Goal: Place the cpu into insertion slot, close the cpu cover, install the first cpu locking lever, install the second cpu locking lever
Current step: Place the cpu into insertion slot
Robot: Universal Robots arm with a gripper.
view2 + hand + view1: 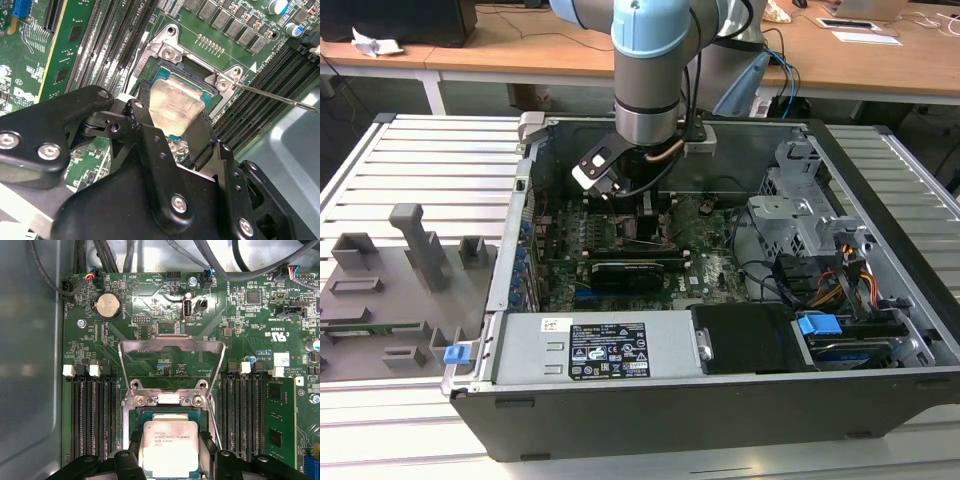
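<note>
Grey fixture tray (380, 290) was seen at exterior view's left, on slatted table (420, 150). Open computer case (650, 410) was set beside it, arm (655, 70) reaching inside. In first wrist view, cpu (170, 452) was gripped by gripper (171, 440) (fingers (136, 447) closed on two opposite edges), directly over insertion slot (134, 421), flanked by memory slots (92, 415); seating could not be told. cpu cover (170, 341) was stood raised off slot.

End effector (173, 110) clasps cpu (176, 101) at insertion slot (167, 70); memory slots (112, 45) flank it.
</note>
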